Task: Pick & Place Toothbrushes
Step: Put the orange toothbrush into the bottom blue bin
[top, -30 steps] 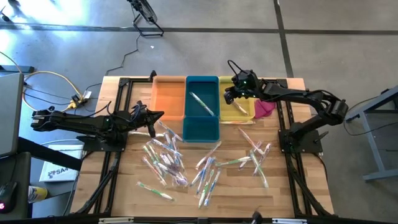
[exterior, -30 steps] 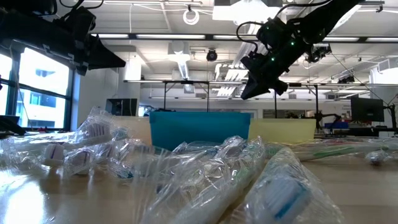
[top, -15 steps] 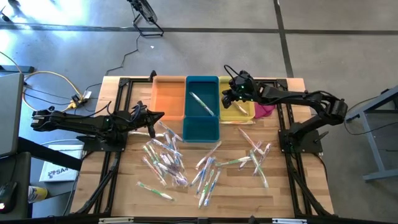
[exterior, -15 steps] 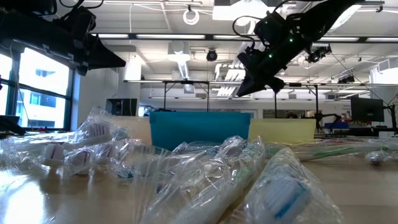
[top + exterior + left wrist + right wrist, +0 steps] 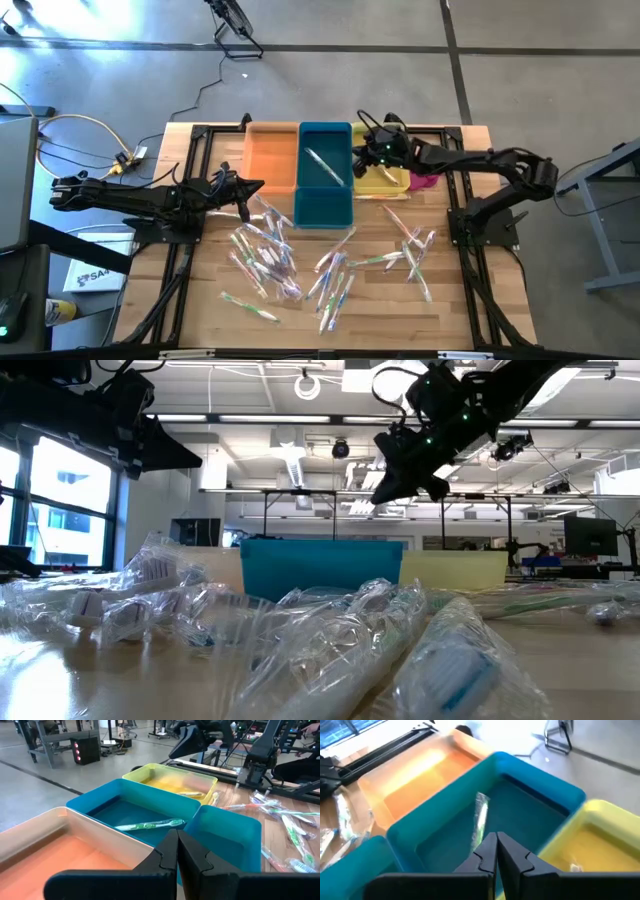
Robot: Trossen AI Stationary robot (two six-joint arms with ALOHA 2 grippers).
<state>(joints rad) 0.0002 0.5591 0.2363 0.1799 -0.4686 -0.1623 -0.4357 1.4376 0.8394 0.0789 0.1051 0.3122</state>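
Clear-wrapped toothbrushes [image 5: 300, 262], handles seemingly green, blue

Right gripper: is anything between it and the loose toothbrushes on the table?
Nothing visible does. The right gripper hangs shut and empty above the yellow bin, at its edge beside the blue bin. The toothbrushes lie on open table nearer the arm bases, past the bins' rims.

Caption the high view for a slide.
Right gripper, shut and empty, above the yellow bin; left gripper waits by the toothbrushes.
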